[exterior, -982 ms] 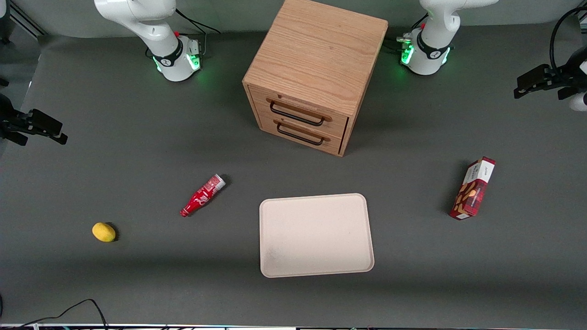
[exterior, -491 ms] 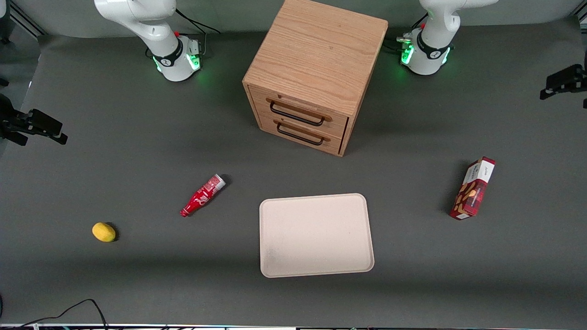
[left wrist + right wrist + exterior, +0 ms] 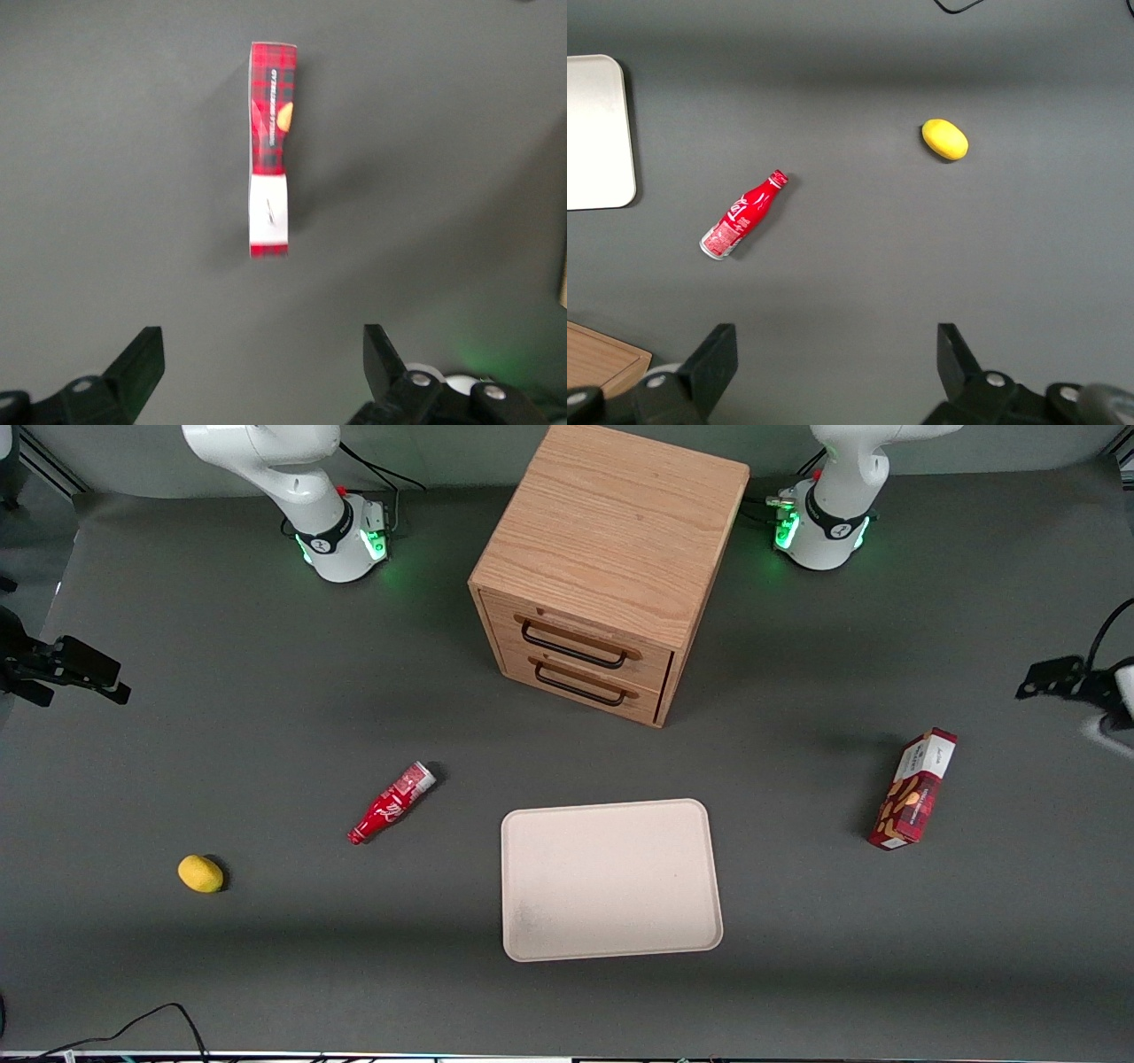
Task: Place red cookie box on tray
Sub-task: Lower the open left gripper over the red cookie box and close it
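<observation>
- Red cookie box (image 3: pixel 914 790): rests on the bench (image 3: pixel 797 974) toward the working arm's end, well apart from everything else, not yet on the tray.
- Toward the parked arm's end: small yellow lemon-like fruit (image 3: pixel 200 873), no part of this job.
- Next along: red bottle (image 3: pixel 390 804), lying on its side, not to be mistaken for the carton.
- Mid-bench: cream tray (image 3: pixel 611 877), flat and low-rimmed, holding nothing. Looks far roomier than the box, so probably no fine aiming needed.
- Farther from the front camera than the tray: wooden drawer cabinet (image 3: pixel 611 558), both drawers shut.
- Back to the box: stands on a long narrow edge, broad plaid face with cookie pictures turned toward the tray, white end panel farther from the camera.
- Handling, as a judgement:
  - Probably light thin card, stiff along its length but easy to dent.
  - Printed skin likely a little slippery.
  - On-edge posture liable to tip if nudged sideways.
- Likely best hold: across the slim thickness, pads on the two broad faces, near the middle of the length, with a gentle squeeze.
- Tool (image 3: pixel 261 341): hovers above the bench near the box's white end, touching nothing. Fingers spread wide apart, nothing between them, closing line set across the box's thin width.
</observation>
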